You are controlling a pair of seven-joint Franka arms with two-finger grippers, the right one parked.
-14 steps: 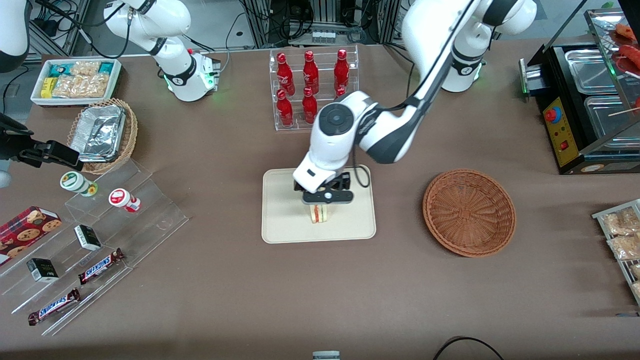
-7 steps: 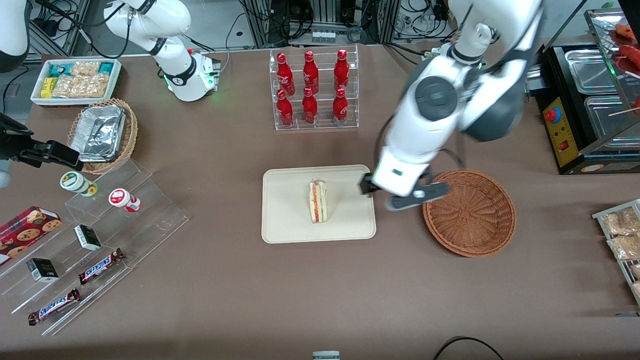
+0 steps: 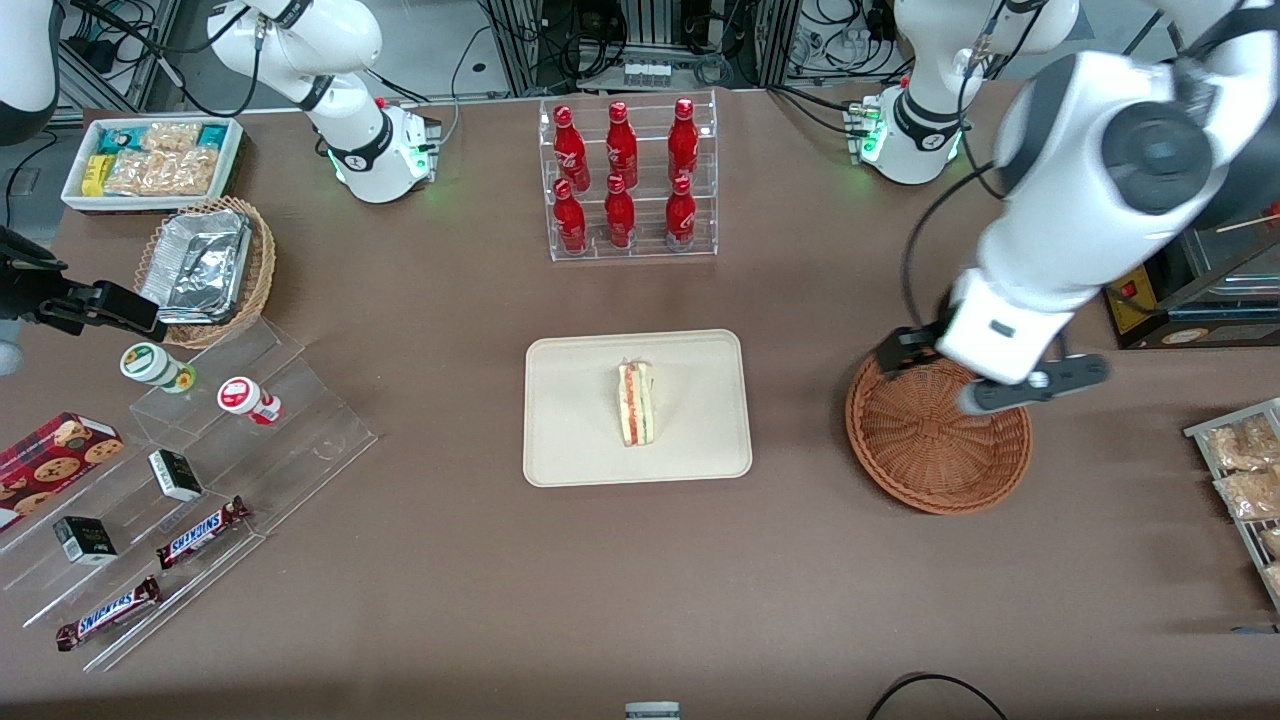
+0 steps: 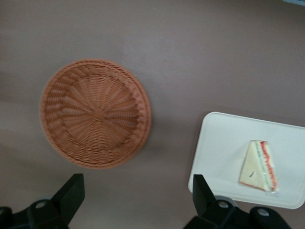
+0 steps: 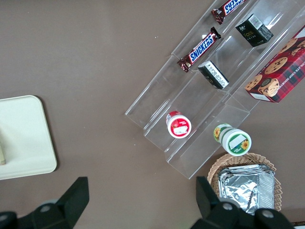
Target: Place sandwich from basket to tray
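Observation:
The sandwich (image 3: 636, 404) (image 4: 259, 167), a pale wedge with a red, orange and green edge, lies in the middle of the cream tray (image 3: 570, 430) (image 4: 221, 143). The reddish-brown woven basket (image 3: 925, 455) (image 4: 95, 112) sits beside the tray, toward the working arm's end of the table, with nothing in it. My gripper (image 3: 985, 385) (image 4: 137, 195) hangs high above the basket's rim, well apart from the sandwich. It is open, and only bare table shows between its black fingers (image 4: 71, 193).
A clear rack of red bottles (image 3: 625, 180) stands farther from the front camera than the tray. A black warmer (image 3: 1180, 260) and a rack of snack packets (image 3: 1245, 480) flank the basket. Acrylic steps with candy bars (image 3: 200, 450), a tan basket of foil trays (image 3: 205, 270) and a white bin (image 3: 150, 160) lie toward the parked arm's end.
A second ago my gripper was above the sandwich at the tray. It has risen and swung away over the basket; the sandwich stays on the tray.

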